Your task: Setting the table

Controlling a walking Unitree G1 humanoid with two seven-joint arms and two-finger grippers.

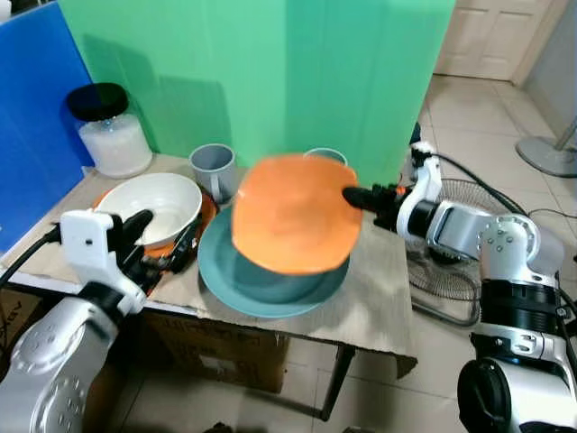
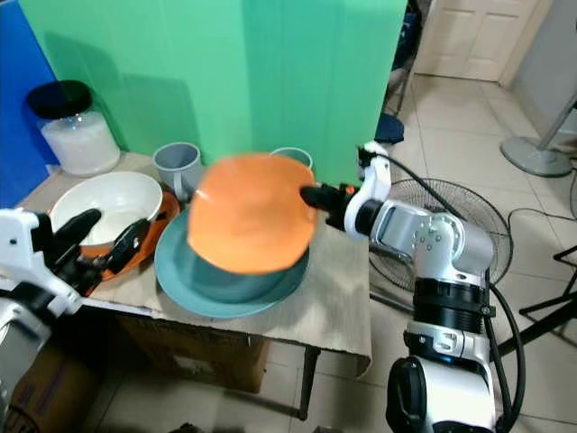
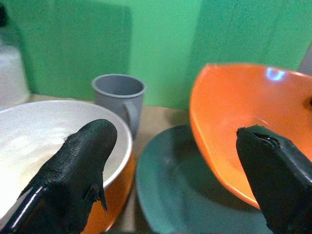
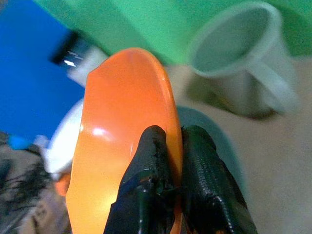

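A green screen stood behind a small table (image 1: 379,307) crowded with dishes. The right gripper (image 4: 170,146) pinched the rim of an orange bowl (image 1: 293,215), holding it tilted in the air above a teal plate (image 1: 225,280), probably to carry it to a place setting. The left gripper (image 1: 160,239), fingers spread and empty, waited beside a white bowl (image 1: 158,203). A grey mug (image 1: 214,170) and a jar (image 1: 113,135) stood behind.
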